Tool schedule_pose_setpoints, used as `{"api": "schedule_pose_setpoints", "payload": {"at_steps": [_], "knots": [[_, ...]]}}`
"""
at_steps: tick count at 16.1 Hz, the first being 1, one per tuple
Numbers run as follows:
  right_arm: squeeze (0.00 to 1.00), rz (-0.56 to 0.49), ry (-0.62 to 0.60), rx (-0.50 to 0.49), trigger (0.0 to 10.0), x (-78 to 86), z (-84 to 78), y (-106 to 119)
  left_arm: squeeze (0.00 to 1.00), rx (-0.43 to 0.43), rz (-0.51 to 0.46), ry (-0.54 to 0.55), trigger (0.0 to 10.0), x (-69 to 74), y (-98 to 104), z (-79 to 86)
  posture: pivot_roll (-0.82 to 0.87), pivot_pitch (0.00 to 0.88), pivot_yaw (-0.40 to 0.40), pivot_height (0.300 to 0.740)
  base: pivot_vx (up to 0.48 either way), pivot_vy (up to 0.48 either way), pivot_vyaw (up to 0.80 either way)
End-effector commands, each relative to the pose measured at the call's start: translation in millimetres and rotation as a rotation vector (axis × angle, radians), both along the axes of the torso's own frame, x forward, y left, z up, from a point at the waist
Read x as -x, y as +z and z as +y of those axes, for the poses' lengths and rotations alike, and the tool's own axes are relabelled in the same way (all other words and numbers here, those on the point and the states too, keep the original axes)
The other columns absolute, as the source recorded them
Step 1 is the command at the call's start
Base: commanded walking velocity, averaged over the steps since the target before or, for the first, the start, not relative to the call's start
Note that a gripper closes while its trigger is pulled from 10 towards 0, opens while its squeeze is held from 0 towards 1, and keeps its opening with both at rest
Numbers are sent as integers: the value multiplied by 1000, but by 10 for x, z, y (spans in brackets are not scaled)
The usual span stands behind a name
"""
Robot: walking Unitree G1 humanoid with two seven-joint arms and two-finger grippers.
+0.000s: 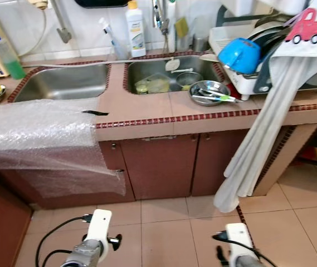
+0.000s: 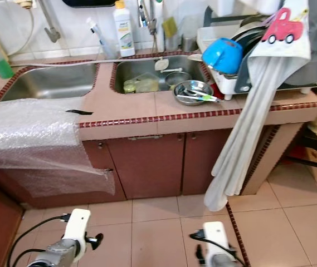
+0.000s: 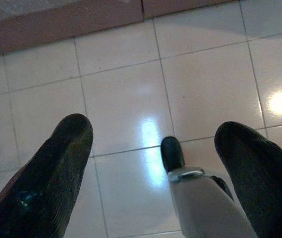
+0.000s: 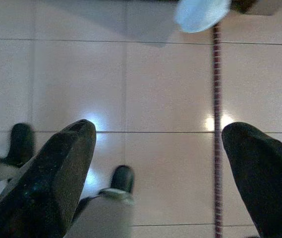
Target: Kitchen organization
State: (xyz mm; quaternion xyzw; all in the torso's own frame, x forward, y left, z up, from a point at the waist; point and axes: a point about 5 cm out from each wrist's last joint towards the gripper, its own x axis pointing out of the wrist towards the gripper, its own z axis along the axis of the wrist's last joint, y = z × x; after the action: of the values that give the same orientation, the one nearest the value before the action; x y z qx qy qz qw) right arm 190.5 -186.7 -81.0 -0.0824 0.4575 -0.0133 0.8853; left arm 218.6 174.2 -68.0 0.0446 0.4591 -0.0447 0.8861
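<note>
Both arms hang low, pointed at the tiled floor (image 3: 121,94). Left hand (image 3: 155,163): fingers spread wide, nothing between them. Right hand (image 4: 160,168): likewise wide open and empty.

Work area is well ahead of and above both hands. Steel bowl (image 1: 209,90) sits on the counter (image 1: 147,114) at the front edge of the right sink basin (image 1: 164,69), up and slightly inboard of the right hand, with utensils (image 1: 216,98) lying in it. More dishes lie inside that basin. Blue bowl (image 1: 240,54) is tipped on the dish rack (image 1: 225,39), further out to the right. Bubble wrap (image 1: 35,133) drapes over the counter edge above the left hand.

Handling judgement: steel bowl likely light, rigid, slick when wet; loose utensils may slide or rattle out if tilted. Best hold is a pinch across the rim, near side, kept level. Blue bowl looks like plastic: light, forgiving; again take the rim. Grey cloth (image 1: 258,139) hanging from the rack is limp and could snag the right arm on the way up.
</note>
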Motion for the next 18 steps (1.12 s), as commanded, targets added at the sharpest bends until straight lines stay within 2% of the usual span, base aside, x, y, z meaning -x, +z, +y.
{"api": "schedule_pose_setpoints", "payload": {"at_steps": [1, 18], "knots": [[0, 13, 11, -5, 10000, 58, 6, -28, 0, -8, 5, -2, 10000, 5, -2, 17, -39, 0, 82, 740, 0, 0, 0], [0, 16, 22, -5, 10000, 75, 11, -36, 0, -8, 5, -3, 10000, 5, -2, 16, -39, 0, 82, 740, 0, 0, 0]]}}
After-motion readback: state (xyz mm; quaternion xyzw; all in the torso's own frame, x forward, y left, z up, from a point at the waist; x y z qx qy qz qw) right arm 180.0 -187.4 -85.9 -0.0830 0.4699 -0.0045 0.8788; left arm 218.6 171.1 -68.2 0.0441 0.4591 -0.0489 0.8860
